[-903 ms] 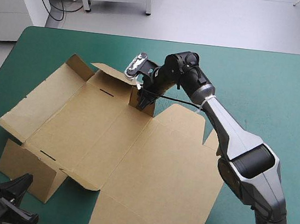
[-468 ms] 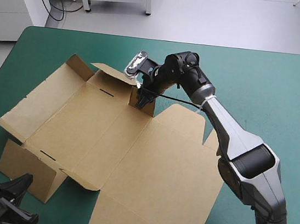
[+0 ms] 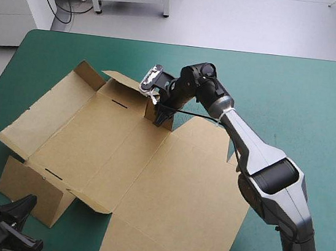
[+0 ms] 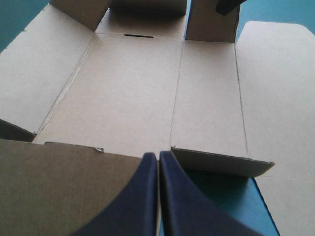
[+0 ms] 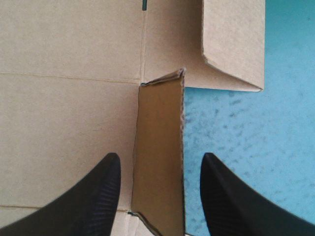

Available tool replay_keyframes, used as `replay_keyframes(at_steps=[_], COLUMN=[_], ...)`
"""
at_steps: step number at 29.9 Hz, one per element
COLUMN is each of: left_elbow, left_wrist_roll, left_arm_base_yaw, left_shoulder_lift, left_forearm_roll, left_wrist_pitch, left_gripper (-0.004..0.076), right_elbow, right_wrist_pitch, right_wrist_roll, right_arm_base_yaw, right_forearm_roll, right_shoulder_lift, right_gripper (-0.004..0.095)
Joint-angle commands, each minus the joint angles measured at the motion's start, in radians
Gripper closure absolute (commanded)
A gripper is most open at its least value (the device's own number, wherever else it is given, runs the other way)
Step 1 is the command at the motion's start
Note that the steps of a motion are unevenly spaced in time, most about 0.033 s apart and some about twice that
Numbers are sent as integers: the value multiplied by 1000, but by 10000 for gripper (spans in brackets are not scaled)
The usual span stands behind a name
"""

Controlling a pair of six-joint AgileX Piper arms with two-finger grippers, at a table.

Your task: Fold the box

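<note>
Wall-raising step: the right gripper (image 5: 161, 158), open and empty, straddles the upright flap (image 5: 158, 115) at the box's (image 3: 120, 156) 12 o'clock edge. The left gripper (image 4: 158, 158) is closed and empty. Next move, probably: grip the flap.

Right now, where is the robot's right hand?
In the high view, the right gripper is at the box's far edge, its open fingers astride a small upright flap.

Box (image 3: 120, 156): brown board, matt, with fibrous, slightly ragged cut edges and pressed score lines. Worktop cover (image 3: 295, 99) beside the box: teal-green, matt, faintly mottled and grainy. Right tool (image 5: 161, 157), at the box's far edge: black, matt, with a fine dotted grain. Left tool (image 4: 158, 156), at the box's near edge: black, smooth, with a dull sheen.
</note>
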Motion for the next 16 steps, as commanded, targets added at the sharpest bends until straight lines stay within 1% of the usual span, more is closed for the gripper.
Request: replay_keyframes(at_steps=[1, 9, 11, 16], left_elbow=[-23, -23, -23, -23], left_wrist_roll=[-7, -7, -7, -2], left_arm_base_yaw=[-5, -5, -5, -5], left_shoulder_lift=[18, 18, 18, 18], left_forearm_roll=[0, 0, 0, 0], left_wrist_pitch=[-74, -74, -74, -74], left_gripper=[731, 731, 731, 731], right_elbow=[-41, -41, -41, -41], right_wrist_pitch=[-50, -89, -89, -80], right_wrist_roll=[-16, -12, -1, 1], right_arm_base_yaw=[6, 26, 26, 26], right_forearm_roll=[11, 7, 2, -2], right_shoulder_lift=[-50, -19, -18, -17], right_gripper=[442, 449, 496, 670])
